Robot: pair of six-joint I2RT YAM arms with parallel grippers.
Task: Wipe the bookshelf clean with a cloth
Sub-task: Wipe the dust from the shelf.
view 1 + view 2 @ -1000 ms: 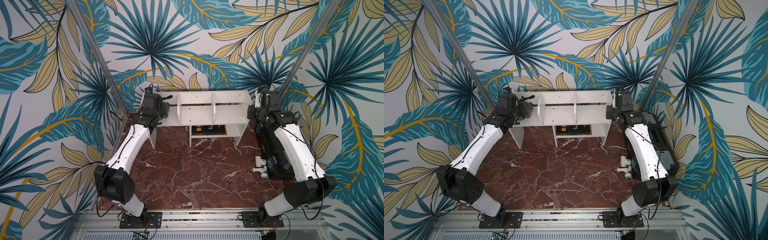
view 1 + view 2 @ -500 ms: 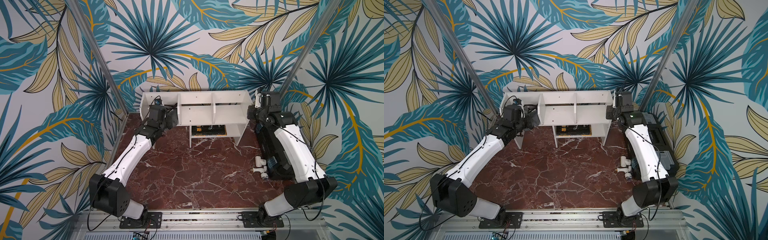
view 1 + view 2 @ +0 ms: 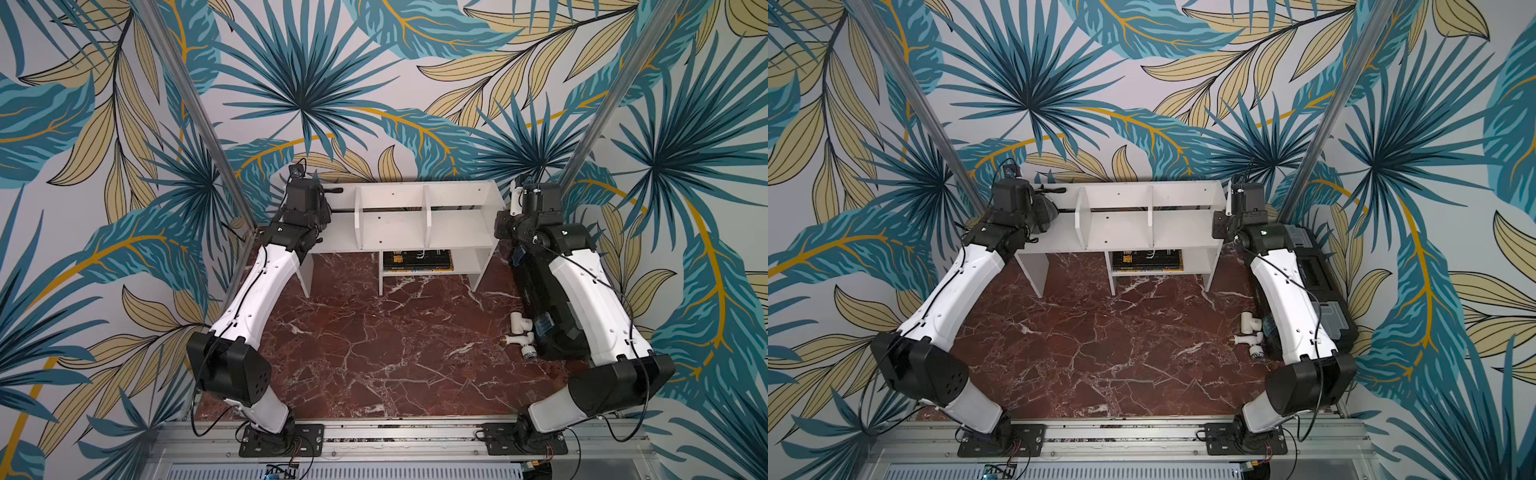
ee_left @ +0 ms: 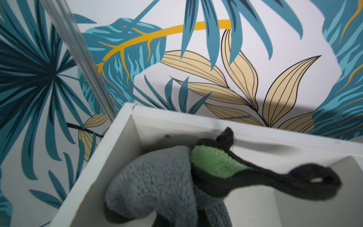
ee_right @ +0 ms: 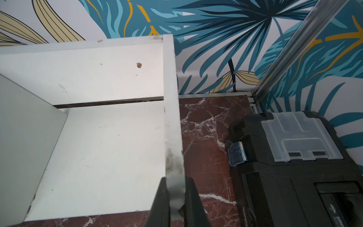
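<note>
The white bookshelf (image 3: 390, 226) stands against the back wall in both top views (image 3: 1113, 232). My left gripper (image 3: 1040, 210) reaches into its left upper compartment and is shut on the cloth (image 3: 1049, 212). In the left wrist view the grey cloth (image 4: 157, 182), with its green corner (image 4: 214, 163) and black hem, bunches against the compartment's back corner and hides the fingers. My right gripper (image 5: 176, 196) is shut on the front edge of the bookshelf's right side panel (image 5: 172, 118), one finger on each face.
A black toolbox (image 5: 294, 176) with clear lid panels lies along the right wall under the right arm. White pipe fittings (image 3: 519, 332) rest beside it on the red marble top (image 3: 374, 332). Dark books (image 3: 415, 259) fill the lower cubby. Specks mark the right compartment (image 5: 139, 65).
The left gripper with the cloth dropped forward to the shelf's front left half a second ago, then came back up into the left compartment's rear corner. The right arm has not moved.
</note>
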